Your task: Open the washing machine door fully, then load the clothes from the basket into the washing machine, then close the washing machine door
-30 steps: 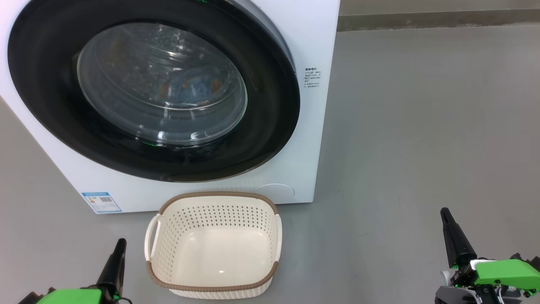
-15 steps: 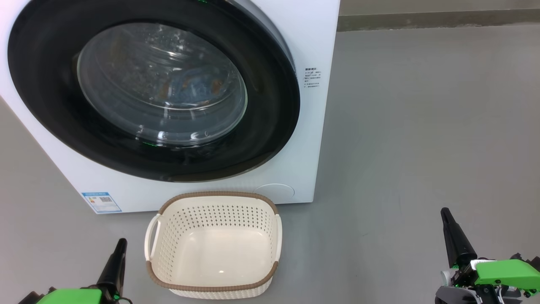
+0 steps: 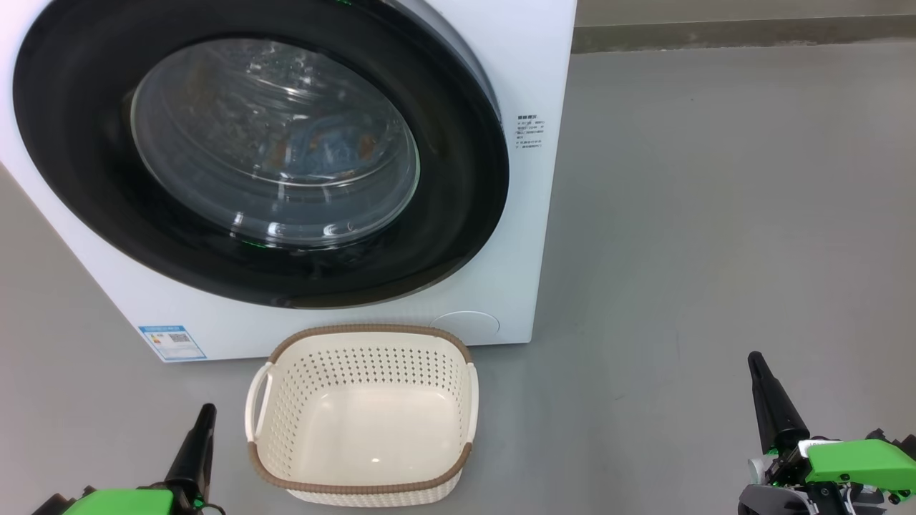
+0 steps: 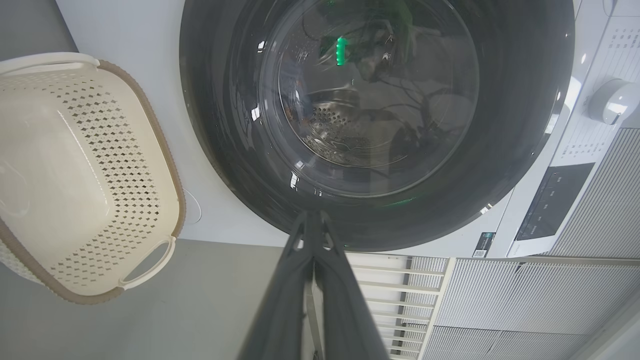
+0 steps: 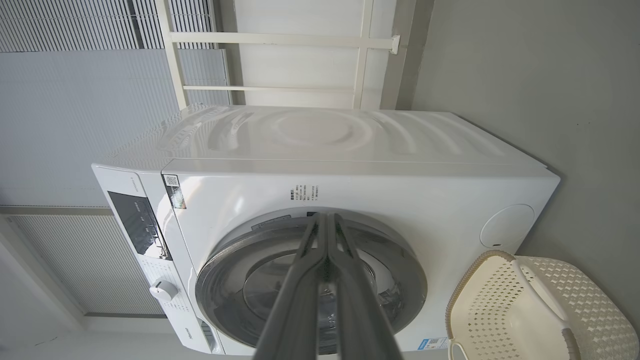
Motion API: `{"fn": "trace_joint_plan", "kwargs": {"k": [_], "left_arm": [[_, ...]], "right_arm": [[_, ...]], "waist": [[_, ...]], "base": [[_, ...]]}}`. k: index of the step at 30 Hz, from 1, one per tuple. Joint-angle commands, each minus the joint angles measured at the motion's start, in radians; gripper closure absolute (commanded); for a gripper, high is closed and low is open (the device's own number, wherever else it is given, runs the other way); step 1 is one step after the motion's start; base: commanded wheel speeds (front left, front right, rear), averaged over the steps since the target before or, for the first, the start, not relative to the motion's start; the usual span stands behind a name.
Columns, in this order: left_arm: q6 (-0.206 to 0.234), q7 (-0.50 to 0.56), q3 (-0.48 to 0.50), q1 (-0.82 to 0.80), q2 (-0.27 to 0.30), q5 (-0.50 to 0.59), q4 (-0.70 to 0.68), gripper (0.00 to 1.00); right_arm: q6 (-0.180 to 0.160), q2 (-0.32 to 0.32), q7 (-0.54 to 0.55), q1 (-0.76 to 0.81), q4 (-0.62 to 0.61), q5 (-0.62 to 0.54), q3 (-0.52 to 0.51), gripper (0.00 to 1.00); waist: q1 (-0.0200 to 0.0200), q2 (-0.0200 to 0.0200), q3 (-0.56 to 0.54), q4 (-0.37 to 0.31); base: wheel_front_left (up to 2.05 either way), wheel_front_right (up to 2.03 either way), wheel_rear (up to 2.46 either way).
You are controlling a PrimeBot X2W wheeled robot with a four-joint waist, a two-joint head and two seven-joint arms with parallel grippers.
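Shut washing machine door (image 3: 261, 154) blocks the drum (image 4: 332, 122); basket (image 3: 372, 330) sits just before the washing machine (image 3: 544, 71), its top open; floor (image 3: 715, 214) beside them passable.

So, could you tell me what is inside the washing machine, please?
Through the glass of the closed washing machine door, light blue clothes with orange print lie in the steel drum. The door's black ring and reflections hide the rest of the drum.
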Motion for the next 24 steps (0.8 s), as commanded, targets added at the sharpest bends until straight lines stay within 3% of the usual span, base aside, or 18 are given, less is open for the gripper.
{"fn": "trace_joint_plan", "kwargs": {"k": [1, 24], "left_arm": [[-0.003, 0.003, 0.035, -0.041, 0.013, -0.005, -0.029, 1.00], [-0.003, 0.005, 0.037, -0.041, 0.012, -0.003, -0.029, 1.00]], "right_arm": [[0.002, -0.001, 0.007, -0.010, -0.031, 0.002, 0.022, 1.00], [0.002, -0.001, 0.008, -0.010, -0.031, 0.001, 0.021, 1.00]], "waist": [[0.0000, -0.0001, 0.000, 0.000], [0.0000, -0.0001, 0.000, 0.000]], "base": [[0.00, 0.00, 0.00], [0.00, 0.00, 0.00]]}}
